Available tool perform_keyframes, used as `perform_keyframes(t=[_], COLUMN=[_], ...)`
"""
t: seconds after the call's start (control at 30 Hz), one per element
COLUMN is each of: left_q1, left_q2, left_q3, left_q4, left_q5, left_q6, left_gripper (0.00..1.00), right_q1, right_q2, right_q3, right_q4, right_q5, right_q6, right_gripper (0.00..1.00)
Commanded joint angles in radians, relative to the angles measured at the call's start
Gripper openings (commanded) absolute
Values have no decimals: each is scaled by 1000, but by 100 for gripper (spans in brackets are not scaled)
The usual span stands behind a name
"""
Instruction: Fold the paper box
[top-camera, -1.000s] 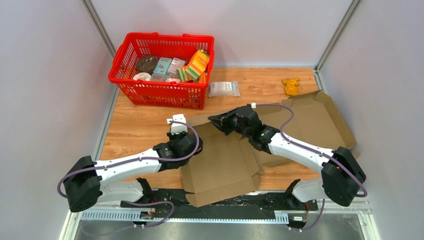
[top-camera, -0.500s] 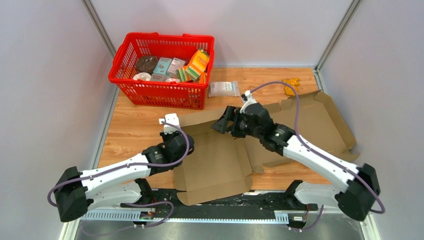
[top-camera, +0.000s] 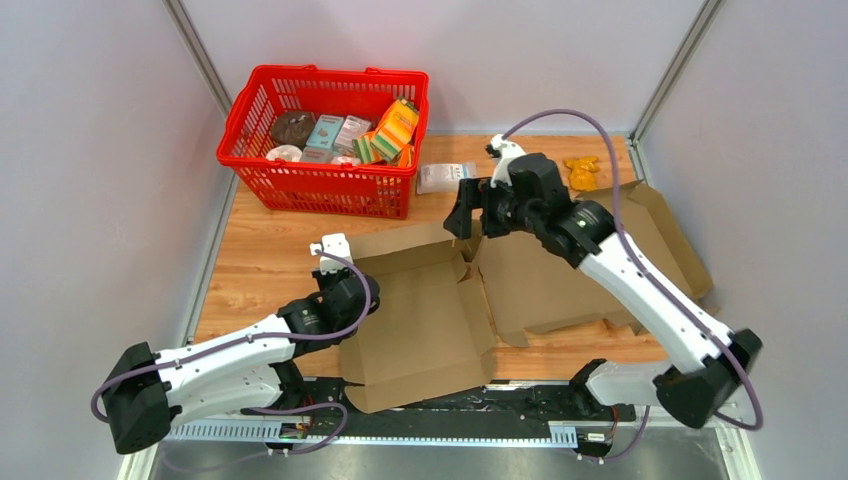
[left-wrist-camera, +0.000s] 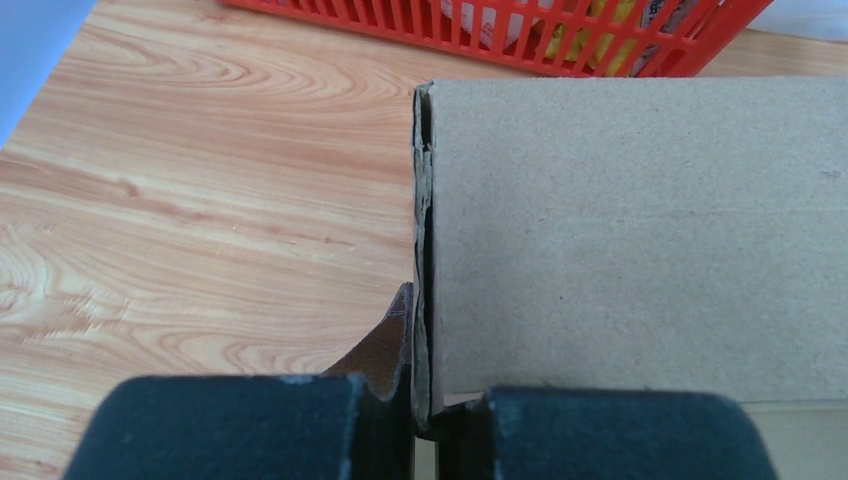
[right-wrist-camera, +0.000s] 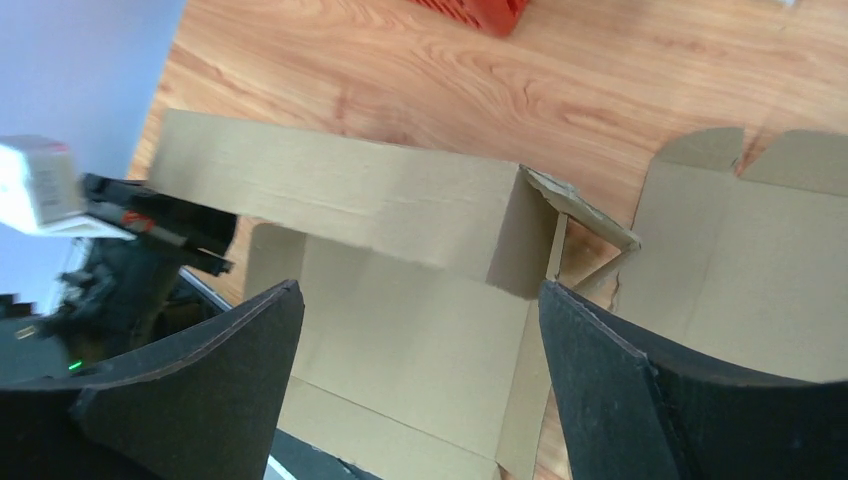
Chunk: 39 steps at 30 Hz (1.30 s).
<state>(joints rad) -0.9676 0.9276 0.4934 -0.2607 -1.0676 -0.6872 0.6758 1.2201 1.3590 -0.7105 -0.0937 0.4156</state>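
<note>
Left wrist view: the left gripper (left-wrist-camera: 425, 405) is pressed together on the left end of the raised back wall (left-wrist-camera: 640, 230) of the brown corrugated cardboard box (top-camera: 425, 330), with the doubled board edge nipped between its dark fingers. That wall runs off to the right of the jaws. To their left lies the bare wooden table (left-wrist-camera: 200, 200), and beyond the wall's top edge stands the red plastic mesh basket (left-wrist-camera: 520, 25).

Farther off, the right gripper (right-wrist-camera: 418, 300) hangs spread wide and empty above the box's far corner, where the back wall (right-wrist-camera: 340, 200) meets a loose tab. The base panel lies below it, and the unfolded lid sheet (right-wrist-camera: 740, 270) lies flat to its right.

The board looks light and stiff across each panel but weak at the scored creases, so a wall will likely spring back down once let go. Its smooth face may slide on the wood, and thin edges would crush or tear under a hard pinch. The best hold, I judge, is a flap's free edge near its crease, with the other gripper pinning a neighbouring wall.
</note>
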Motion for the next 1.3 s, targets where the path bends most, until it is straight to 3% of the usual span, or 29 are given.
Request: perform_keyframes(t=[0.0, 0.2, 0.4, 0.53, 0.7, 0.83, 0.9, 0.97, 1.0, 1.1, 1.27], left_q1=[17, 40, 49, 50, 50, 50, 50, 50, 50, 50, 52], left_q2=[-27, -59, -59, -39, -45, -52, -55, -55, -53, -49, -41], left_q3=[-7, -32, -36, -18, -21, -27, -29, -29, -27, -24, -16], left_q4=[46, 54, 58, 48, 44, 49, 48, 49, 48, 44, 31], left_q5=[-9, 15, 28, 26, 26, 28, 28, 28, 28, 26, 20], left_q6=[-17, -34, -32, -32, -34, -34, -34, -35, -35, -38, -48], left_gripper=[0, 0, 0, 0, 0, 0, 0, 0, 0, 0, 0], right_q1=[-7, -16, -91, -153, -162, -174, -189, -196, -194, -174, -55], right_q2=[133, 179, 136, 142, 174, 182, 179, 174, 170, 131, 17], right_q3=[45, 5, -170, -251, -262, -287, -305, -307, -293, -245, -322], right_q4=[-27, 66, 301, 460, 528, 580, 608, 591, 495, 308, 240], right_q5=[-58, -72, -262, -437, -526, -573, -583, -569, -514, -352, -149], right_q6=[-43, 30, 237, 337, 383, 429, 451, 436, 360, 193, 42], right_gripper=[88, 78, 65, 50, 38, 22, 19, 25, 45, 64, 66])
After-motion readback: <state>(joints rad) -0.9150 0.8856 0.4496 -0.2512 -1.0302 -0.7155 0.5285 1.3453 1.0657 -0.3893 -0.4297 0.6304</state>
